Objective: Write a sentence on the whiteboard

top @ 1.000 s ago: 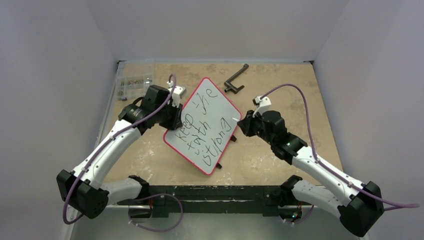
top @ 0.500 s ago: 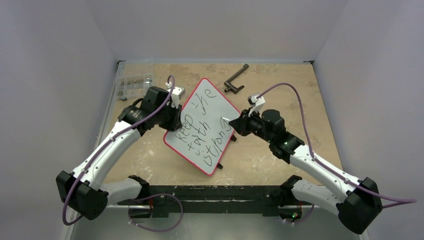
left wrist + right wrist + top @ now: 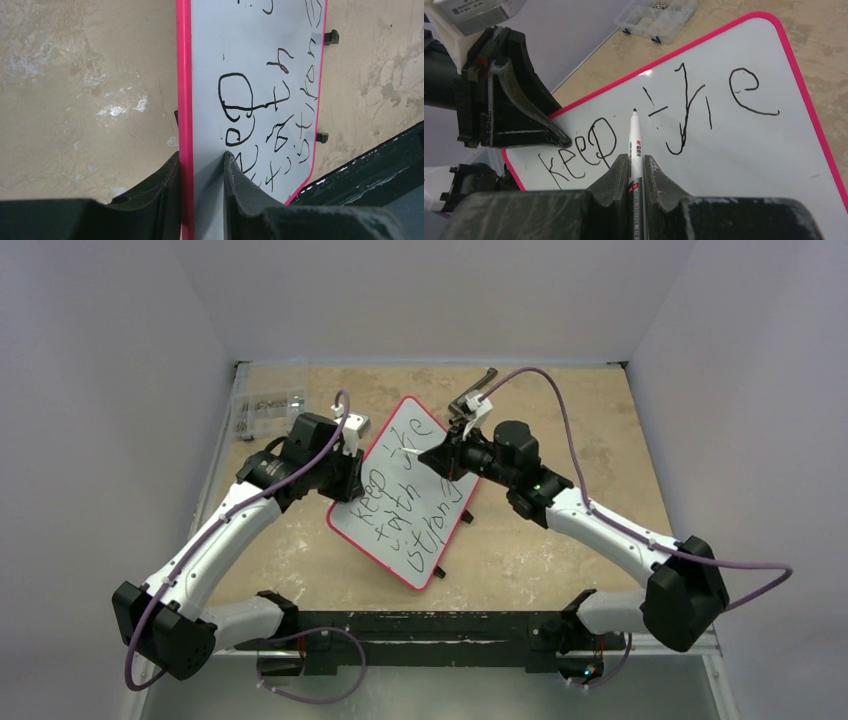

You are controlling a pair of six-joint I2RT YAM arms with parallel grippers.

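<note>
Pale grey walls close in on three sides of a scuffed tan table (image 3: 520, 560). From above, the whiteboard (image 3: 418, 420) lies cornerwise at mid-table, its sentence (image 3: 405, 510) in three black lines reading roughly "keep the faith strong". The left gripper (image 3: 352, 478) is clamped on the red rim at the board's left edge, presumably so the board cannot slide under pen pressure. The right gripper (image 3: 437, 455) hangs over the upper half, near the word "the". Bare table lies open on the right and near sides. At the far side a dark crank-shaped tool (image 3: 488, 374) sits close behind the right wrist and a clear parts box (image 3: 268, 405) fills the far-left corner, so swings that way look tighter. The left wrist view shows the fingers pinching the rim, one on the white face and one outside it, with two black feet (image 3: 330, 36) on the opposite edge; whether the gripped edge is raised I cannot tell. The right wrist view has the jaws closed on a marker (image 3: 633, 140), its tip just by the first stroke of "the"; touching or not is unclear. The wording looks complete, so this is likely a touch-up.
</note>
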